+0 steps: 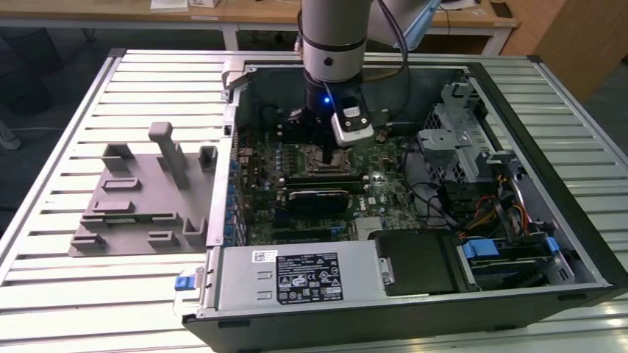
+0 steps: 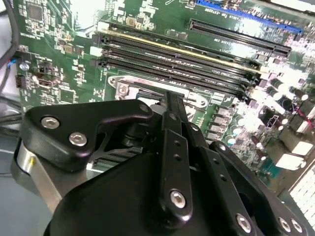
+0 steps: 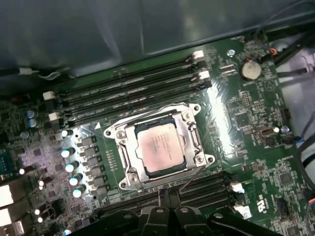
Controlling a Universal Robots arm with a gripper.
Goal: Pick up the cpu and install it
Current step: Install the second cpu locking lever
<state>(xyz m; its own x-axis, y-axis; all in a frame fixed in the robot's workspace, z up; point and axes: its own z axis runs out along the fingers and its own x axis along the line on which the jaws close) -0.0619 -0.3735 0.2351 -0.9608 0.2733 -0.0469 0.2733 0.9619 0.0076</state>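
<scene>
Above socketed cpu (image 3: pixel 158 147) (seated): vertical arm (image 1: pixel 334 37).

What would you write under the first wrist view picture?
The cpu sits in its metal socket on the green motherboard.

Exterior view high, angled down on the open computer case (image 1: pixel 412 184), both wrist views close above its motherboard (image 3: pixel 256 128).

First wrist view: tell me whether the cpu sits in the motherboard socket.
Yes, the cpu lies flat inside the metal socket frame.
</scene>
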